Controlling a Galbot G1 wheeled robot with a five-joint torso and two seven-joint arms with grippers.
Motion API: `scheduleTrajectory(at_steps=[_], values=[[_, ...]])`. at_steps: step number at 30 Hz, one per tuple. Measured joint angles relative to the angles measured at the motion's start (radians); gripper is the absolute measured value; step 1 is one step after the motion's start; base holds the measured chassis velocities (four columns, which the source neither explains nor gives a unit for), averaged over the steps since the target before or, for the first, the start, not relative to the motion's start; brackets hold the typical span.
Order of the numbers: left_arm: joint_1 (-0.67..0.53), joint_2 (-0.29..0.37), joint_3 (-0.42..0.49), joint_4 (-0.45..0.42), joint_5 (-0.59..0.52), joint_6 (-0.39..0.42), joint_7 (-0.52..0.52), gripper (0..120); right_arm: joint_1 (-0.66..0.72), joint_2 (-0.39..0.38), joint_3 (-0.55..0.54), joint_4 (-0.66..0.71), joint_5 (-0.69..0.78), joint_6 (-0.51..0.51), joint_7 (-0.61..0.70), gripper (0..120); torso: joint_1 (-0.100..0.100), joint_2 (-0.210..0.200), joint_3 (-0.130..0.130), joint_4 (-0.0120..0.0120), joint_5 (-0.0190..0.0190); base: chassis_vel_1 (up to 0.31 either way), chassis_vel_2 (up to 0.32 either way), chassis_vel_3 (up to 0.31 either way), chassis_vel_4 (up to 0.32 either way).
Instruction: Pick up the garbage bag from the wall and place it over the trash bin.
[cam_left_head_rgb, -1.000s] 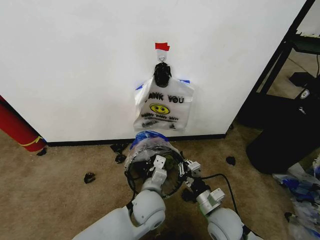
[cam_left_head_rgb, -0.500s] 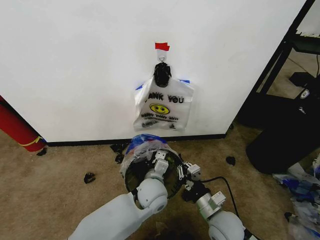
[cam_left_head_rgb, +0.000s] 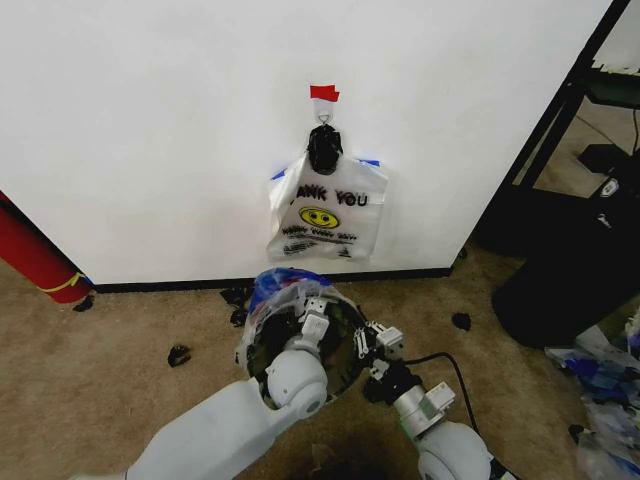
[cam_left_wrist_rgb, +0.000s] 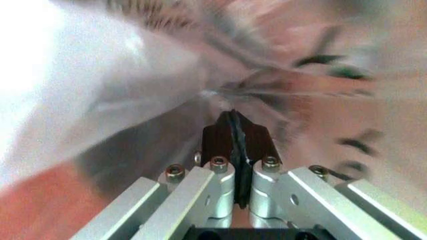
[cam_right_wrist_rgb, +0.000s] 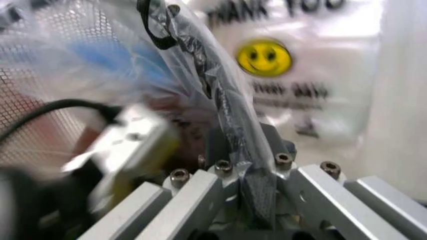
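Observation:
The garbage bag (cam_left_head_rgb: 280, 290), clear crinkly plastic with a blue patch, is draped over the far rim of the round black trash bin (cam_left_head_rgb: 256, 358), which stands on the carpet below the white wall (cam_left_head_rgb: 150, 120). My left gripper (cam_left_head_rgb: 316, 312) reaches over the bin's far side. In the left wrist view it (cam_left_wrist_rgb: 233, 137) is shut on thin clear film. My right gripper (cam_left_head_rgb: 378, 345) sits at the bin's right rim. In the right wrist view it (cam_right_wrist_rgb: 250, 165) is shut on a twisted edge of the garbage bag (cam_right_wrist_rgb: 100, 60), beside the bin's mesh wall (cam_right_wrist_rgb: 33, 105).
A white "THANK YOU" bag (cam_left_head_rgb: 328, 210) hangs from a hook under red tape (cam_left_head_rgb: 323, 92). A red roll (cam_left_head_rgb: 35, 255) leans at the left. Black scraps (cam_left_head_rgb: 179, 354) dot the carpet. A black bulk (cam_left_head_rgb: 570, 280) and shelf frame (cam_left_head_rgb: 560, 110) stand at the right.
My left arm has moved only slightly, with the bag's edge still over the bin's far rim. The right gripper has barely moved.

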Motion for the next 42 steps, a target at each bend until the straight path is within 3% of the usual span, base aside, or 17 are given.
scheduleTrajectory(at_steps=[2,7,14,21,42], values=[[0.011,0.006,0.001,-0.011,0.019,0.000,0.010,0,0.003,0.001,0.001,0.000,0.017,-0.009,0.007,0,0.000,0.000,0.000,0.0000,0.0000,0.000,0.000,0.000,0.000],[0.072,0.029,-0.016,-0.030,0.259,-0.076,0.117,0,0.006,0.006,-0.004,0.001,0.113,-0.061,0.040,0,0.000,0.000,0.000,0.0000,-0.0001,0.000,0.000,0.000,0.000],[0.093,0.044,-0.037,-0.032,0.378,-0.141,0.203,0,-0.002,0.009,-0.019,0.003,0.128,-0.081,0.060,0,0.000,0.000,0.000,0.0000,-0.0001,0.000,0.000,0.000,0.000],[0.127,0.058,-0.050,-0.061,0.478,-0.130,0.228,0,-0.001,0.013,-0.019,0.002,0.133,-0.094,0.079,0,0.000,0.000,0.000,0.0000,-0.0001,0.000,0.000,0.000,0.000],[0.265,0.120,-0.172,-0.161,0.541,-0.156,0.271,0,0.015,0.028,-0.026,-0.017,0.183,-0.133,0.123,0,0.000,0.000,0.000,0.0000,0.0000,0.000,0.000,0.000,0.000]])
